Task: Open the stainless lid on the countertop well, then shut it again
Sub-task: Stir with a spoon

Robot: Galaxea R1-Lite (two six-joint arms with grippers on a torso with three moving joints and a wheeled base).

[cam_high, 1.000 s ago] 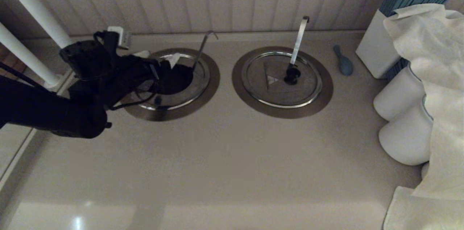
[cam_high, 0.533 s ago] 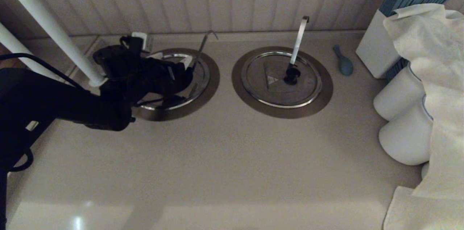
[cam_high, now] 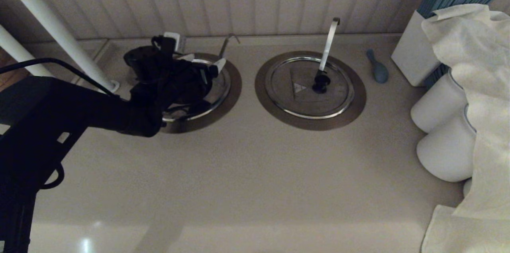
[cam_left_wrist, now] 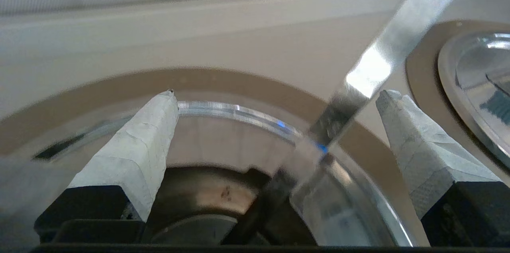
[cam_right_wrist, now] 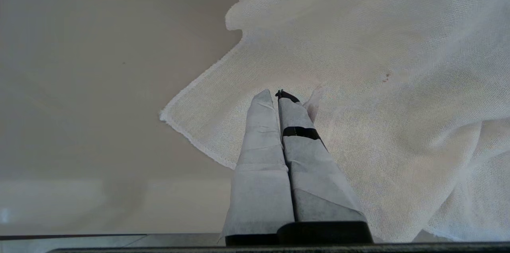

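The stainless lid (cam_high: 218, 85) lies in the countertop well, ringed by the brownish collar (cam_high: 234, 85). My left arm hides most of it in the head view. The left gripper (cam_high: 204, 61) hovers over the lid's far part, open, its taped fingers spread wide. In the left wrist view the gripper (cam_left_wrist: 277, 95) has the lid's rim (cam_left_wrist: 235, 109) and the thin grey utensil handle (cam_left_wrist: 358, 81) between its fingers, touching neither. The black knob (cam_left_wrist: 191, 225) shows low down, ungripped. The right gripper (cam_right_wrist: 275, 95) is shut, empty, over a white cloth (cam_right_wrist: 378, 85).
The twin lid (cam_high: 308, 93) with its broad bright handle (cam_high: 328, 42) sits to the right. A blue spoon (cam_high: 377, 67), a white box (cam_high: 412, 53), white jars (cam_high: 438, 103) and draped cloth (cam_high: 478, 85) crowd the right side. A white pipe (cam_high: 51, 26) stands at the left.
My left arm has swung rightward and toward the back wall, carrying the open gripper across the lid toward the thin utensil handle. The lid has not visibly moved.
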